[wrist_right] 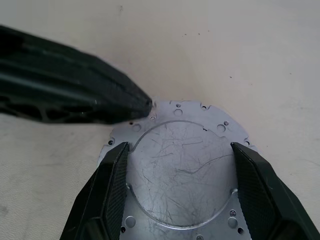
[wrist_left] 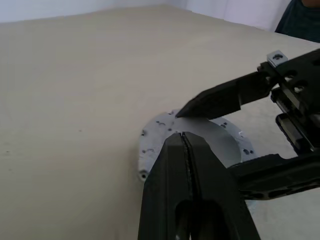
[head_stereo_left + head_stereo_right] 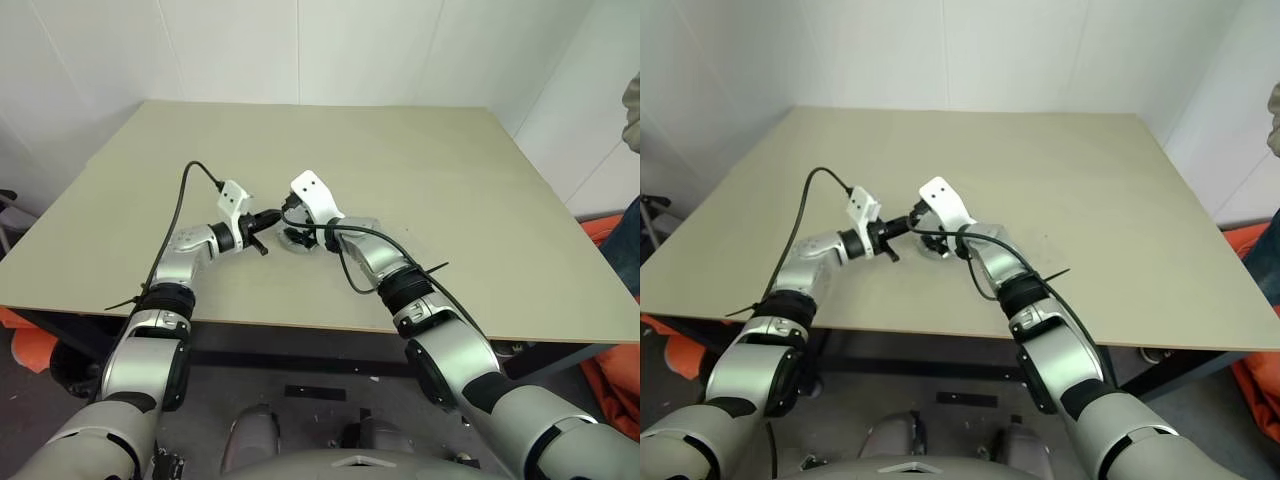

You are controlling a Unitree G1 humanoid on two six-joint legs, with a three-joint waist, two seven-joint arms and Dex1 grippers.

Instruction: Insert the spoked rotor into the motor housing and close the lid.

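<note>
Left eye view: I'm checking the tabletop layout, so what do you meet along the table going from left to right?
Left gripper, shut → the lid, a pale disc lying flat on the table → right gripper, its fingers spread on either side of the disc.

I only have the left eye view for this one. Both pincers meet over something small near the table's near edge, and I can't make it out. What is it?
Observer: A pale grey lid with a scalloped rim, lying flat on the table. Its round raised centre is scratched.
Operator: Is the right pincer gripping it?
Observer: The right pincer stands open, one finger on either side of the raised centre. I cannot tell whether they press on it.
Operator: And the left one?
Observer: The left pincer is shut and empty, its tip by the lid's rim.
</note>
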